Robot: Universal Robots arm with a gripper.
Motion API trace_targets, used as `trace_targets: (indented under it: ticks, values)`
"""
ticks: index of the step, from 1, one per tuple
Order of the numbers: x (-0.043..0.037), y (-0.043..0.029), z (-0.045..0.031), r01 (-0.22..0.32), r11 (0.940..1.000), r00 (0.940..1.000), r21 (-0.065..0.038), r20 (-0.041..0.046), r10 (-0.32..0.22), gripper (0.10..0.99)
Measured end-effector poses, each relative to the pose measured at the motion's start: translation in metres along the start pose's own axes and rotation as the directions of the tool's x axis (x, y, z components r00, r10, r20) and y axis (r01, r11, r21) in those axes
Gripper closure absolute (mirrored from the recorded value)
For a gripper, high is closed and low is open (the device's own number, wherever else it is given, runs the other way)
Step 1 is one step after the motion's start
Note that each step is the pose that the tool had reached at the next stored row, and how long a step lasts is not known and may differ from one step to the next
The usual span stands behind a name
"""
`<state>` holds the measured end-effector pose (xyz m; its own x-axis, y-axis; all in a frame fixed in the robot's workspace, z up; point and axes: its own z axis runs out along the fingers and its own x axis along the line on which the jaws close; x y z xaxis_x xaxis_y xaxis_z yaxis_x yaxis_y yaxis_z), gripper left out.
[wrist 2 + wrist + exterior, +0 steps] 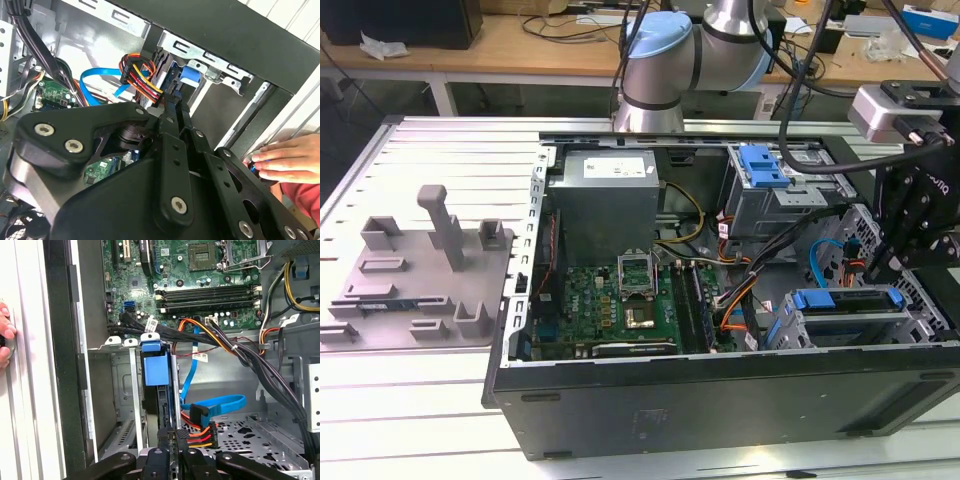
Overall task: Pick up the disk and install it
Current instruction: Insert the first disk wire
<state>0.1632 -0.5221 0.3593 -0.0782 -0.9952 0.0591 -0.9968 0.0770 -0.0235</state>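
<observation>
Inside the drive bay (116, 385) sits the disk (155, 369).

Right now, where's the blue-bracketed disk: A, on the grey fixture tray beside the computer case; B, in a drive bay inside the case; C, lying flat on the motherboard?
B: in the first wrist view the disk sits slotted edge-on in the metal drive bay inside the case.

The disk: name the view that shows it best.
The first wrist view: the disk stands edge-on in the drive cage, close and centred, with its blue bracket plain. The exterior view shows the disk farther off. The second wrist view shows a blue part of the disk, the rest hidden.
</observation>
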Motion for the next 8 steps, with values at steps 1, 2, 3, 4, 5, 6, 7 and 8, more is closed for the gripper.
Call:
trace_targets:
  ticks: [1, 2, 3, 4, 5, 6, 7, 8]
  values:
    - [-0.0009, 0.0001, -0.0001, 0.0, 1.0, 1.0, 0.0, -0.0008, 0.0, 0.922]
    - [-0.0016, 0.0001, -0.0001, 0.0, 1.0, 1.0, 0.0, -0.0012, 0.0, 0.922]
    - [-0.0025, 0.0002, -0.0002, 0.0, 1.0, 1.0, 0.0, -0.0022, 0.0, 0.922]
    - [-0.0029, 0.0002, -0.0002, 0.0, 1.0, 1.0, 0.0, -0.0027, 0.0, 0.922]
    - [-0.0033, 0.0003, -0.0001, 0.0, 1.0, 1.0, 0.0, -0.0032, 0.0, 0.922]
    - [-0.0033, 0.0003, 0.0001, 0.0, 1.0, 1.0, 0.0, -0.0036, 0.0, 0.922]
    - [-0.0033, 0.0003, 0.0001, 0.0, 1.0, 1.0, 0.0, -0.0039, 0.0, 0.922]
    - [-0.0034, 0.0003, 0.0003, 0.0, 1.0, 1.0, 0.0, -0.0039, 0.0, 0.922]
